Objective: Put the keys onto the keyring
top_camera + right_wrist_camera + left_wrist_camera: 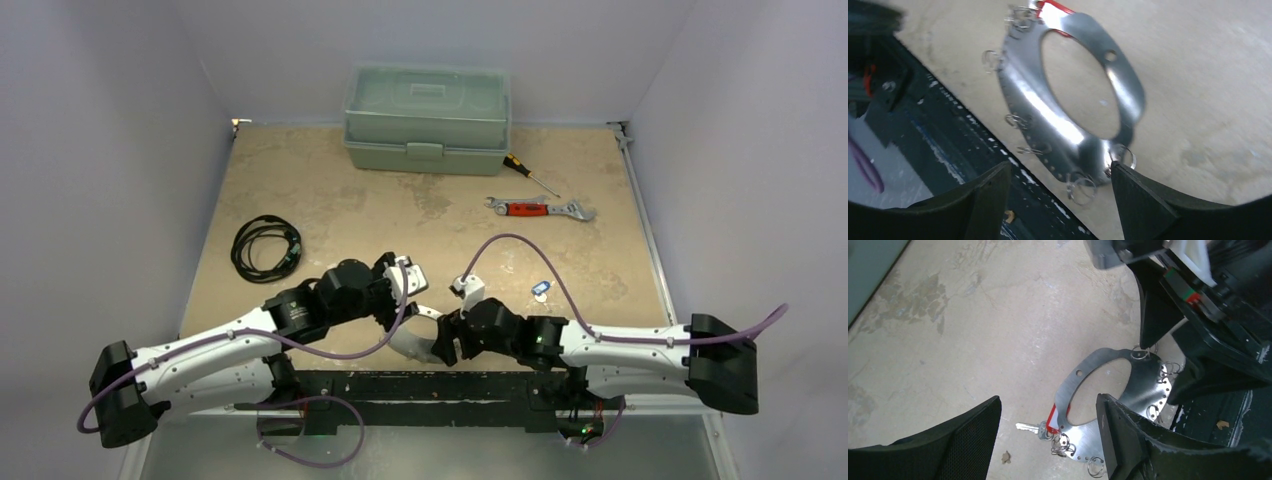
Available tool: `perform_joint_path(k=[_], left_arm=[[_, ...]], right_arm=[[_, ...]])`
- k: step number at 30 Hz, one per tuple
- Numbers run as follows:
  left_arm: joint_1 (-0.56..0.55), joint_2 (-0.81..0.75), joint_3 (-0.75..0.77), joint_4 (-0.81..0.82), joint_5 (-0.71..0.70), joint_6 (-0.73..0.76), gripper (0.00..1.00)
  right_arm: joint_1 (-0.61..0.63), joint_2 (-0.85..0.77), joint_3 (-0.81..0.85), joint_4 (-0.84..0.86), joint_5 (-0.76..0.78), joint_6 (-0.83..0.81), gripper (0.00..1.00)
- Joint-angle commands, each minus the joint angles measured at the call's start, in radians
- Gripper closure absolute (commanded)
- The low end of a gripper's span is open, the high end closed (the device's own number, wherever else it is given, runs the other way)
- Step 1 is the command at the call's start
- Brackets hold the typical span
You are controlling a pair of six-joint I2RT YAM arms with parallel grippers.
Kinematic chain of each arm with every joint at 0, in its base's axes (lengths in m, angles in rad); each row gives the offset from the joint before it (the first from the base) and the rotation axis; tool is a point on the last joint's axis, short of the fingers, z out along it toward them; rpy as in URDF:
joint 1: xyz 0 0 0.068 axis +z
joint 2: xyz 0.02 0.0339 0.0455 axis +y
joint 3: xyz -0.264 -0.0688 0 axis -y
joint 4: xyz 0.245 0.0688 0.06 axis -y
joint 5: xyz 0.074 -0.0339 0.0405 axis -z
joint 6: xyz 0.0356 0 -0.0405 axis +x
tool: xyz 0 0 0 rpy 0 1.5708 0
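Keys, two: red-tagged key [1040,429] at single keyring [1148,381], blue-tagged key [541,289] apart; left pincer [1049,400], right pincer [1060,166] agape, empty.

Pale lavender walls [110,150] on three sides; worn beige tabletop [420,215], stained; even diffuse light.

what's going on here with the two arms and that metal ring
Both arms lean over the keyring, which lies at the near edge of the table. The left fingers and right fingers stand open close to it, holding nothing. A red-tagged key sits at the ring's edge, apparently already attached. The blue-tagged key lies loose further right.
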Motion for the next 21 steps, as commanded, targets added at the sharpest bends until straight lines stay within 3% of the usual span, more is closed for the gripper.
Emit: perform_joint_path(k=[1, 5, 12, 17, 21], left_arm=[[0.016, -0.07, 0.044, 0.006, -0.106, 0.017, 0.32], [0.019, -0.131, 0.029, 0.013, -0.15, 0.038, 0.32], [0.022, -0.236, 0.006, 0.04, -0.246, 0.068, 0.32], [0.025, -0.273, -0.01, 0.054, -0.269, 0.085, 0.32], [0.029, -0.287, -0.016, 0.059, -0.268, 0.089, 0.33]], right_arm=[[0.002, 0.021, -0.006, 0.245, -0.146, -0.252, 0.23], [0.002, 0.06, -0.014, 0.332, -0.097, -0.368, 0.23], [0.004, 0.158, 0.032, 0.393, -0.152, -0.661, 0.25], [0.005, 0.138, 0.122, 0.313, -0.277, -0.958, 0.22], [0.004, 0.131, 0.26, 0.086, -0.387, -1.203, 0.16]])
